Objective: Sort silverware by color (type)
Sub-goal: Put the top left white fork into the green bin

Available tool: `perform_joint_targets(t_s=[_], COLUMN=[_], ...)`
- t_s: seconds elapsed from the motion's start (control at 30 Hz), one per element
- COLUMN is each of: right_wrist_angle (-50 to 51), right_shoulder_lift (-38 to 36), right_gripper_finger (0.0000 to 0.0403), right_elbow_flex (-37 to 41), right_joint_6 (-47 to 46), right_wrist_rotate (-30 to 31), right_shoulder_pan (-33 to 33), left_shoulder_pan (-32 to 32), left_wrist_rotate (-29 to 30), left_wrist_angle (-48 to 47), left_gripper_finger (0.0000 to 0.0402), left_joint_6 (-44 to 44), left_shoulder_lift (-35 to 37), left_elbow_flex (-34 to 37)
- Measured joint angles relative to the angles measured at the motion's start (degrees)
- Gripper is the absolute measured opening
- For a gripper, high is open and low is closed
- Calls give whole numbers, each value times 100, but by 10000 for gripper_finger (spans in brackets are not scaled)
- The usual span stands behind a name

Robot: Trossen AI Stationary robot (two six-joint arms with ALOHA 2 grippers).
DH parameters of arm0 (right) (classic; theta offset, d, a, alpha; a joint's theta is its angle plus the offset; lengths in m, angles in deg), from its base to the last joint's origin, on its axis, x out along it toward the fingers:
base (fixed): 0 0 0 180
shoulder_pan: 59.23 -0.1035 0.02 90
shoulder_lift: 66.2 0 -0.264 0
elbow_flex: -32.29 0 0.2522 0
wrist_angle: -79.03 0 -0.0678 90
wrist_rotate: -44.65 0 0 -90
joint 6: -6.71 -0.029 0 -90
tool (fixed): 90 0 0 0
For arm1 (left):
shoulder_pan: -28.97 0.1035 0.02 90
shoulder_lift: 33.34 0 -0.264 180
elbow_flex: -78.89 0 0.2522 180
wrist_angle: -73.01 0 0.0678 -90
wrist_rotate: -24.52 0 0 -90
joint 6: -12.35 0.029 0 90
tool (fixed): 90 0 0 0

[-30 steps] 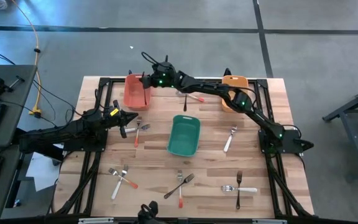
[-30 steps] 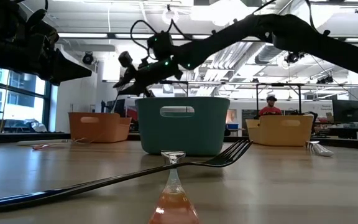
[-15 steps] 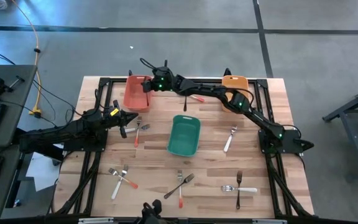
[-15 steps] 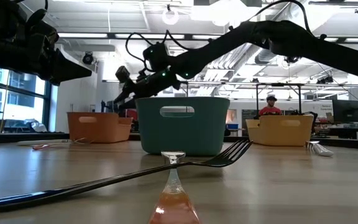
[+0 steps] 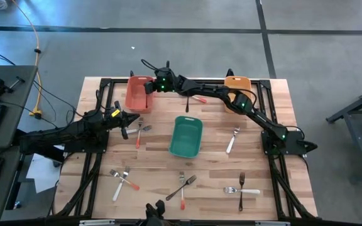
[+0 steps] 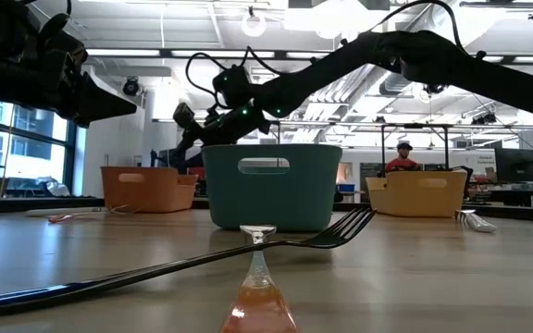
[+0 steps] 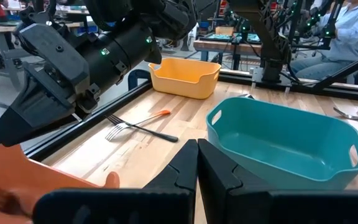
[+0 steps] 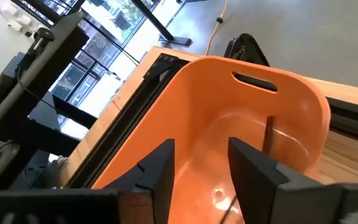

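Observation:
Forks and spoons lie scattered flat on the wooden table: a pair (image 5: 140, 133) by my left gripper, a pair (image 5: 193, 97) at the far side, and others near the front (image 5: 182, 187). My right gripper (image 8: 201, 155) is open and hovers above the salmon bin (image 5: 137, 94), touching nothing. Inside that bin lies a piece with a dark handle (image 8: 268, 134). My left gripper (image 5: 126, 125) is shut, holds nothing, and hangs over the table's left part, beside the pair.
The teal bin (image 5: 186, 136) stands mid-table and the orange bin (image 5: 236, 83) at the far right, partly under my right arm. A white-handled fork (image 5: 232, 139) lies right of the teal bin. A dark fork (image 6: 183, 264) lies across an orange handle close to the low camera.
My right gripper has moved a little down, staying above the salmon bin. The left arm and the silverware on the table have kept still.

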Motion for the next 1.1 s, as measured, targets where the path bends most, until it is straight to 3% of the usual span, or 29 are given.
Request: perform_joint_targets(t_s=[0.13,0.23,0.37,0.5,0.77,0.93,1.1], right_wrist_angle=[57,699,1855,1887,380,-1061,-2428], right_shoulder_lift=[0,-86,-500,-761,-827,-1442,-2535], right_gripper_finger=[131,114,62,8,2,0,0], right_elbow_flex=[-169,-387,-625,-439,733,2195,4038], right_joint_6=[277,890,2208,2886,2743,2385,2233], right_wrist_rotate=[-406,-846,-841,-569,-104,-44,101], right_shoulder_pan=[58,97,51,-98,-359,-335,-276], left_shoulder_pan=[0,0,-2,-4,-4,-6,-7], left_wrist_rotate=[-1,0,-13,-12,-168,-242,-313], left_wrist_angle=[0,0,0,0,-9,-34,-55], left_gripper_finger=[0,0,0,0,0,0,0], left_joint_6=[-4,-49,-49,-49,-101,-42,1], left_shoulder_lift=[0,0,0,0,0,0,0], left_elbow_flex=[0,0,0,0,0,0,0])
